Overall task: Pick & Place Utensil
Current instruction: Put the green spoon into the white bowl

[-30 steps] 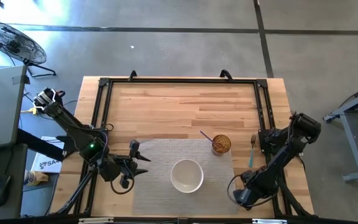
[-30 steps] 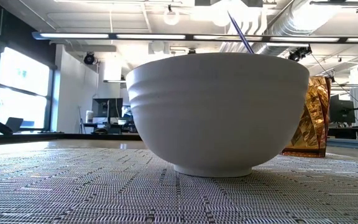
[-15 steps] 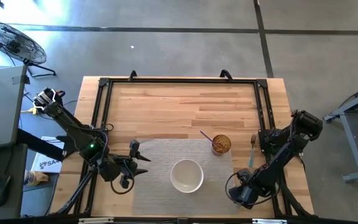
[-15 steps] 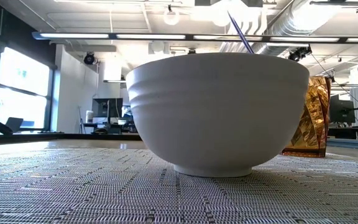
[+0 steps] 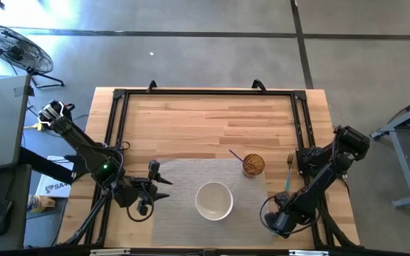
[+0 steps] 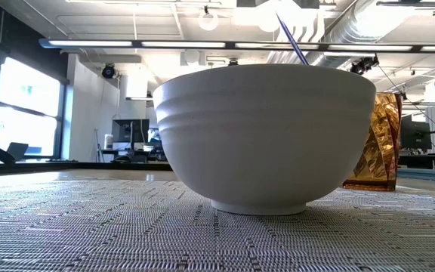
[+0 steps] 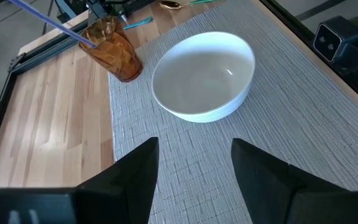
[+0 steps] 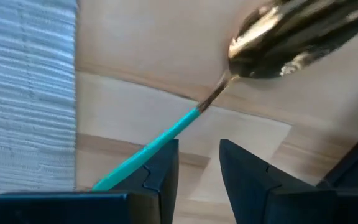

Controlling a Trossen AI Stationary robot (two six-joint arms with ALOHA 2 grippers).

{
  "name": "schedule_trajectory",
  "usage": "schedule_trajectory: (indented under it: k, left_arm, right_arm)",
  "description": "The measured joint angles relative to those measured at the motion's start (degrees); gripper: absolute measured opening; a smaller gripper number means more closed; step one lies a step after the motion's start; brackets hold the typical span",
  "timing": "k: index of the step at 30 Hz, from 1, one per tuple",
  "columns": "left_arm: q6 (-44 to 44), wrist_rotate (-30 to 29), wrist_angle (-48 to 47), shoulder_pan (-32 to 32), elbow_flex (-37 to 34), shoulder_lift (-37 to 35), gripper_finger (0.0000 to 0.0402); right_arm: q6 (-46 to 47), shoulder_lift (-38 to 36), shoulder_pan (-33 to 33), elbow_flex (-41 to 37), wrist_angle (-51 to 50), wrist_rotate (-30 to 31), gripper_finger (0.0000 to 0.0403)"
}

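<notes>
A spoon with a gold bowl [image 8: 291,37] and teal handle [image 8: 160,142] lies over the wood by the placemat's right edge, and also shows as the spoon [image 7: 173,4] in the left wrist view. My right gripper [image 8: 197,149] hovers low over it near the table's near right corner [image 5: 276,219]. Its fingers are a narrow gap apart, and the handle runs past the outer side of one finger, not between them. A teal-handled fork [image 5: 289,171] lies flat on the wood beside an amber glass [image 5: 253,165]. My left gripper [image 7: 194,146] waits open, left of the white bowl [image 5: 213,200]. My right gripper: the spoon's teal handle [image 8: 135,160] runs along the edge of one finger [image 8: 160,168], outside the gap. Whether the finger touches it, I cannot tell.
The white bowl [image 7: 204,74] stands on a grey woven placemat [image 5: 184,178]. The amber glass [image 7: 114,50] stands at the mat's far right corner and holds a purple straw [image 5: 235,155]. A black frame rail [image 5: 299,128] runs along the table's edges. Bare wood [image 5: 205,121] lies beyond the mat.
My right gripper has edged slightly toward the table's far side, staying low near the near right corner. The bowl, glass, fork and left arm stand as before.
</notes>
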Motion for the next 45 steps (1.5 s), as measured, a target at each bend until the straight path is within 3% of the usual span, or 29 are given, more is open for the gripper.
schedule_trajectory:
  k: [13,19,33,45]
  left_arm:
    - [-0.04,0.00,-0.02,0.00,0.00,0.00,0.0197]
    - [-0.64,0.00,-0.21,0.02,0.00,0.00,0.0197]
    - [-1.98,0.02,-0.48,0.01,0.00,-0.02,0.0197]
    - [-2.34,0.02,-0.49,0.00,0.00,-0.02,0.0197]
  right_arm:
    - [0.21,-1.19,-0.76,0.07,-0.90,1.27,0.0110]
    - [0.23,-1.25,-0.90,0.07,-1.82,6.13,0.0110]
    - [1.31,-1.22,-1.48,0.07,-2.82,2.88,0.0110]
    - [0.86,0.72,-1.46,0.07,-0.18,3.69,0.0110]
